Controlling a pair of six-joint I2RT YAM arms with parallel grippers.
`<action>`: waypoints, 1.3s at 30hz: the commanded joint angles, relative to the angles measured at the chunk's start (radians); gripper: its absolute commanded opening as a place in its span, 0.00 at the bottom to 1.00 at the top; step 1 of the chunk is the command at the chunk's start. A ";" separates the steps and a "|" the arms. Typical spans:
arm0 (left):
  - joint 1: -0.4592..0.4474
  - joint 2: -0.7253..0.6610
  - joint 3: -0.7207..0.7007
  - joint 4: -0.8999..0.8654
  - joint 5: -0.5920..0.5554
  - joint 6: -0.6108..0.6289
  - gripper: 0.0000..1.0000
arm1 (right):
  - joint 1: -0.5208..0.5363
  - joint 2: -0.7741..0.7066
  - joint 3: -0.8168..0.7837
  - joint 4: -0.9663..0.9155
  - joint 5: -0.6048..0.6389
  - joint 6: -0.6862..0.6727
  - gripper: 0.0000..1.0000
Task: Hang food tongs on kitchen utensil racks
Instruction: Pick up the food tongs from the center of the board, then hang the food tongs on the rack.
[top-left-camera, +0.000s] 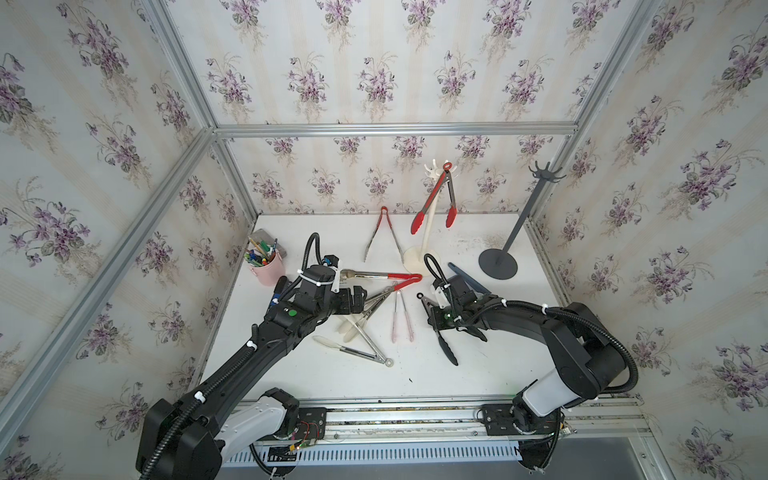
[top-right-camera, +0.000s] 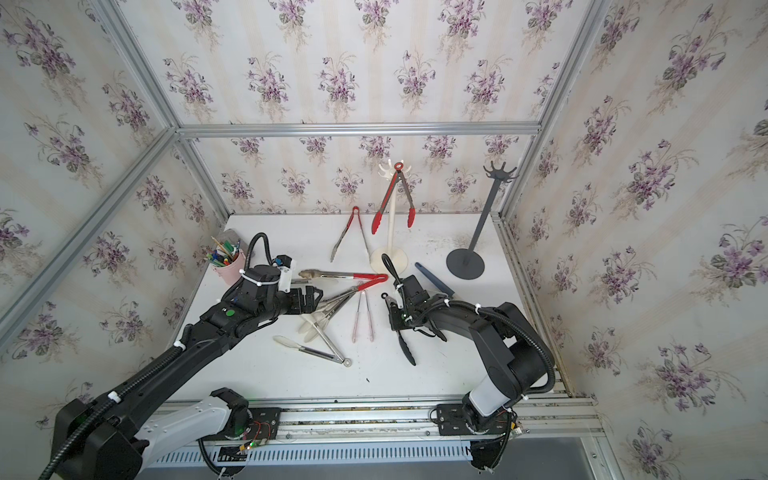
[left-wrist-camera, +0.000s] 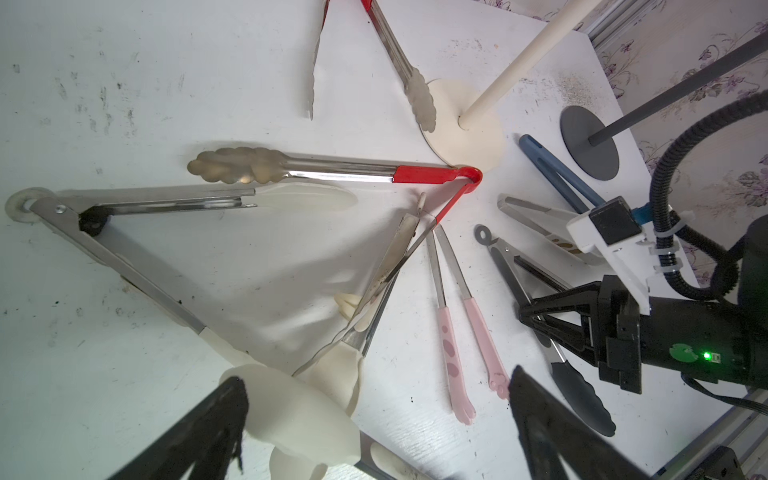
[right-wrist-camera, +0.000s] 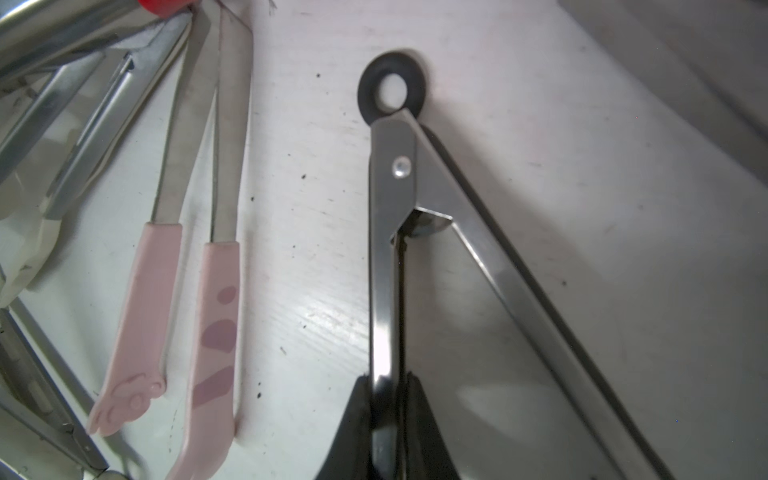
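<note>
As the right end effector (right-wrist-camera: 384, 386) clamps on one steel arm of the black-tipped tongs (right-wrist-camera: 392, 174), the tongs lie on the white table (top-left-camera: 457, 382) just beside the pink tongs (right-wrist-camera: 141, 311), their hanging ring turned away from the robot. The left end effector (left-wrist-camera: 376, 378) hovers with its fingers spread wide apart over a tangle of cream-white tongs (left-wrist-camera: 291, 415). At the back of the table, red tongs (top-left-camera: 430, 199) hang from a hook of the cream-white utensil rack (top-left-camera: 413, 262). The dark grey utensil rack (top-left-camera: 498, 264) stands near it.
</note>
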 joint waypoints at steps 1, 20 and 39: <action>0.001 -0.002 0.004 0.004 -0.010 -0.007 0.99 | 0.001 0.004 -0.005 0.000 0.040 -0.003 0.07; 0.001 0.000 0.009 0.003 -0.014 0.011 0.99 | 0.000 -0.209 -0.012 0.072 0.016 -0.066 0.00; 0.001 0.011 0.024 0.004 -0.004 0.027 0.99 | -0.177 -0.418 0.092 0.110 -0.180 -0.240 0.00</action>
